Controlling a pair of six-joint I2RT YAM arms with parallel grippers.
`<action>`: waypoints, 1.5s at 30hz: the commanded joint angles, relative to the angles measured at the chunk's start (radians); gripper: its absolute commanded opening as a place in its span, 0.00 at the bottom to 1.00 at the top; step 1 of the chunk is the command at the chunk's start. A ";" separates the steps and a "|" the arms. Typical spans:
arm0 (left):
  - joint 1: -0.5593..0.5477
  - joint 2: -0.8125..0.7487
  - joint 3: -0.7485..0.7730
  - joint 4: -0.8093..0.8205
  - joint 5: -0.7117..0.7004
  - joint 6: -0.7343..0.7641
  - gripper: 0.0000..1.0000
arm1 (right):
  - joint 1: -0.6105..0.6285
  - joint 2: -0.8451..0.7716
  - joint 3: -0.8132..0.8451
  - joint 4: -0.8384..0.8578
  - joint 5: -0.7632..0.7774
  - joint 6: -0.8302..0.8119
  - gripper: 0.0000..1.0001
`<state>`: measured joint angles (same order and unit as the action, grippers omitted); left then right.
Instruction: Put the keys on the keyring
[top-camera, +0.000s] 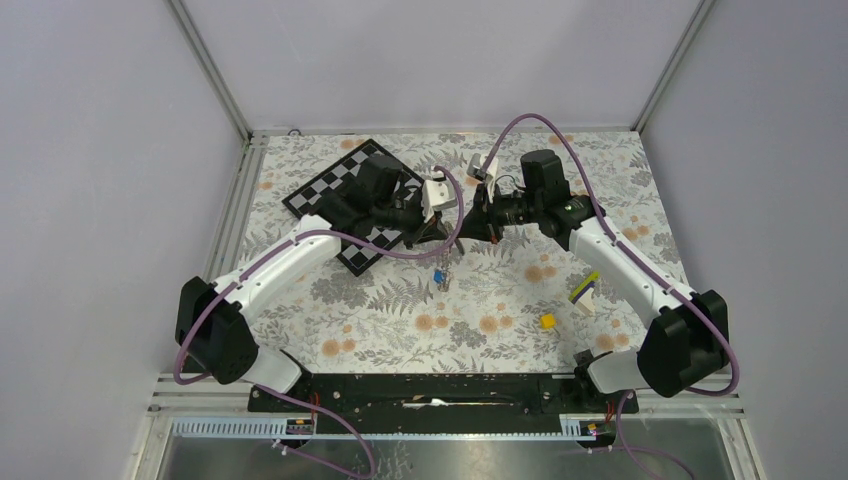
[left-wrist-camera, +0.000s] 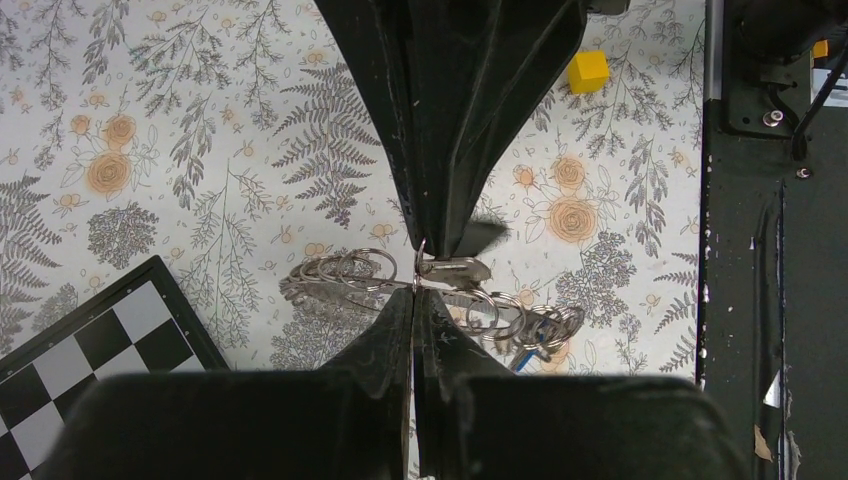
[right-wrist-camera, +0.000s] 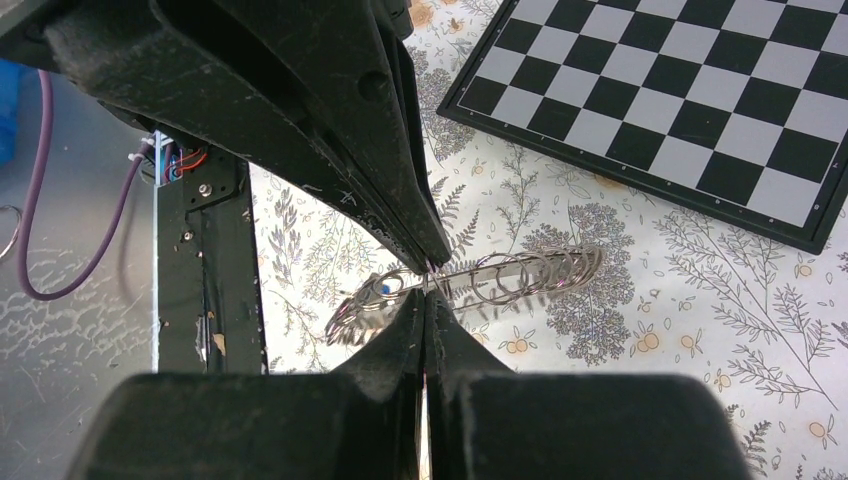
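Looking from overhead first, what sort of place is it?
— Plain grey walls (top-camera: 100, 150) and metal frame posts (top-camera: 210, 70) stand round a table under a flowered cloth (top-camera: 400, 320). Both arms reach to the middle of the frame. The left gripper (top-camera: 445, 238) and right gripper (top-camera: 465, 232) nearly meet tip to tip.

Anything else lying about?
— A chessboard (top-camera: 345, 185) sits at upper left, partly under the left arm. A yellow cube (top-camera: 547, 321) and a purple-and-lime stick (top-camera: 584, 288) are at lower right, well apart from the grippers. The keyring (top-camera: 443, 285) shows just below the tips, too small to read, with a speck of blue key (top-camera: 439, 274).

And the left wrist view?
— Its own jaws are pressed together on the ring's wire at centre. The right gripper (left-wrist-camera: 428, 248) comes down from the top edge and blocks much of the cloth. The keyring (left-wrist-camera: 345, 270) spreads its coils to either side, and the blue key (left-wrist-camera: 528, 352) is half hidden at their lower right end. The cube (left-wrist-camera: 588, 71) is at upper right. A chessboard (left-wrist-camera: 90, 350) corner is cut off at lower left, and a black base rail (left-wrist-camera: 760, 250) runs down the right edge.

Right wrist?
— Much the same, with its jaws pinching the wire at centre. The left gripper (right-wrist-camera: 437, 262) fills the upper left. The chessboard (right-wrist-camera: 700, 110) is at upper right, cropped by the edges. I can't make out the black key anywhere.
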<state>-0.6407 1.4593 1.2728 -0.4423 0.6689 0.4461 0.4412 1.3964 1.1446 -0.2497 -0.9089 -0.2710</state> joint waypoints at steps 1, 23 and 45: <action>-0.005 -0.050 -0.003 0.071 0.009 0.003 0.00 | -0.016 0.008 -0.005 0.033 -0.013 0.014 0.00; -0.005 -0.056 -0.001 0.070 0.032 0.011 0.00 | -0.032 0.029 -0.018 0.031 -0.025 0.020 0.00; -0.017 -0.051 -0.032 0.070 -0.022 0.066 0.00 | -0.032 0.023 0.080 -0.063 -0.075 -0.001 0.00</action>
<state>-0.6498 1.4555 1.2423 -0.4061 0.6601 0.4808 0.4171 1.4261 1.1454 -0.2871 -0.9447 -0.2497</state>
